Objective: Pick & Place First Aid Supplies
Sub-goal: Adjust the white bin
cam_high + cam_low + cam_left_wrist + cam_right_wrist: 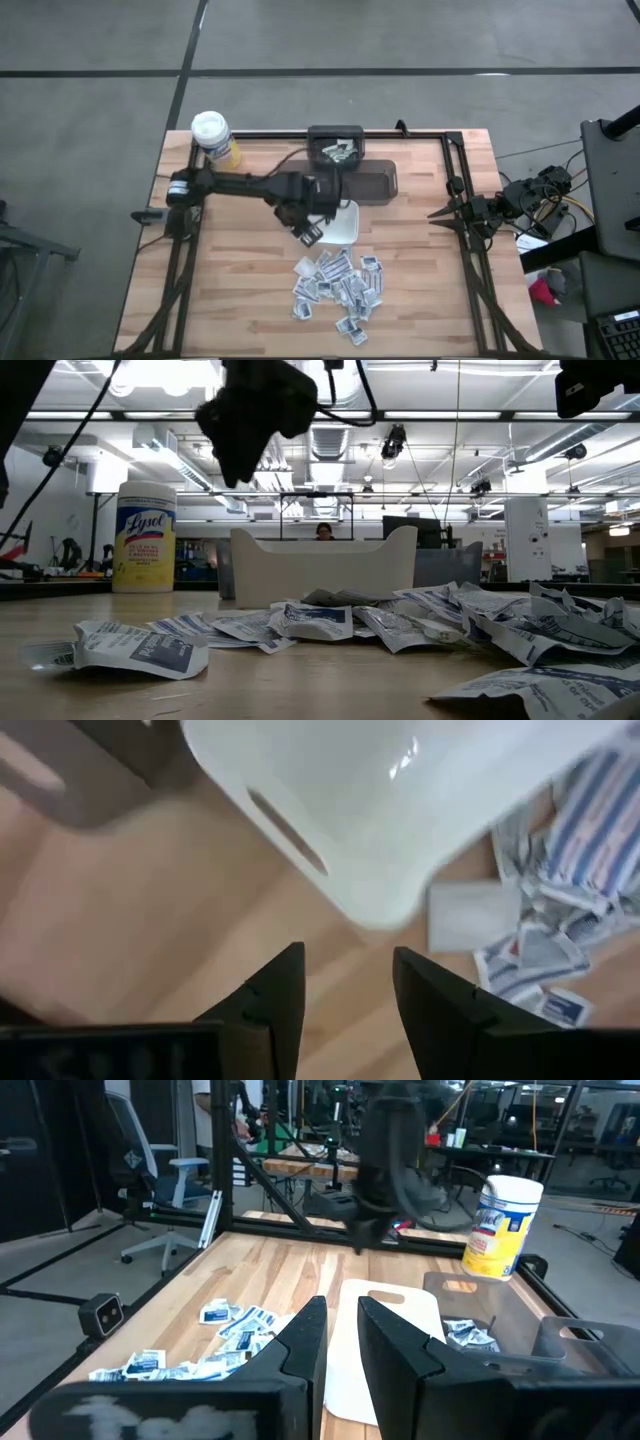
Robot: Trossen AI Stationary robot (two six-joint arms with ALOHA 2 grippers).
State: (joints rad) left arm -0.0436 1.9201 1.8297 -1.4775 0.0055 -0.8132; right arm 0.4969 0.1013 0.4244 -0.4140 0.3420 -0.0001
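Note:
Several first aid supplies (335, 290), small white and bluish packets, lie in a loose heap on the wooden table near its front edge; they also show in the low view (380, 625). Behind them stands the white dish (345, 225). My left gripper (308, 236) hangs above the table at the dish's near left corner, pointing down. In its wrist view the gripper (345, 960) is open with nothing between its fingers, the dish (350, 810) and packets (560, 920) just beyond. My right gripper (340, 1340) waits at the table's right edge (470, 212), level, a narrow gap between its fingers.
A dark bin (335, 150) at the far edge holds a few packets. A dark flat tray (372, 185) lies between it and the dish. A yellow canister with a white lid (213, 137) stands at the far left corner. Bare wood lies left and right of the heap.

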